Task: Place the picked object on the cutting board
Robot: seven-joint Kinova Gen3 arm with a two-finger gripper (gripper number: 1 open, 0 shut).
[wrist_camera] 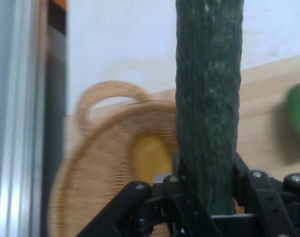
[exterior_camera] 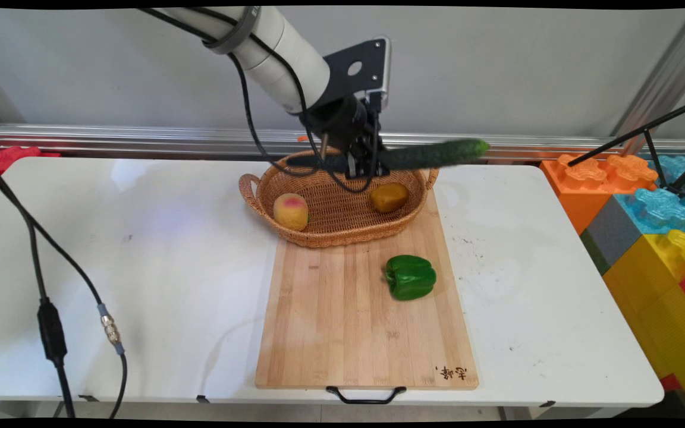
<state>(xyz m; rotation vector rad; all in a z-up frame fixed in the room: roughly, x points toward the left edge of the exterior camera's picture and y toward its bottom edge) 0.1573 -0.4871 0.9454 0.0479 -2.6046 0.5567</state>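
Main view
Gripper (exterior_camera: 365, 161): hangs over the back of the basket, clamped on the cucumber near its middle.
Cucumber (exterior_camera: 431, 154): dark green, held level in the air above the basket's rear rim; its right end reaches out past the basket's right handle, its left end shows dark on the arm's left.
Basket (exterior_camera: 330, 235): woven, oval, with two handles, its near part resting on the far end of the board.
Peach (exterior_camera: 291, 211): in the basket's left part.
Brown fruit (exterior_camera: 389, 197): in the basket's right part, just below the gripper.
Pepper (exterior_camera: 410, 277): green, on the board's right half, in front of the basket and apart from it.
Board (exterior_camera: 342, 333): wooden, lies on the table (exterior_camera: 140, 267).
Blocks (exterior_camera: 651, 208): large, coloured, stacked by the table's right end.

Hand view
Gripper (wrist_camera: 207, 197): fingers pressed on either side of the cucumber.
Cucumber (wrist_camera: 209, 98): runs straight up the middle from the gripper.
Basket (wrist_camera: 100, 163): behind it, to the left, one handle showing.
Brown fruit (wrist_camera: 150, 155): yellowish blur in the basket, just left of the cucumber.
Pepper (wrist_camera: 299, 121): green blur at the right edge, on the board (wrist_camera: 263, 98).
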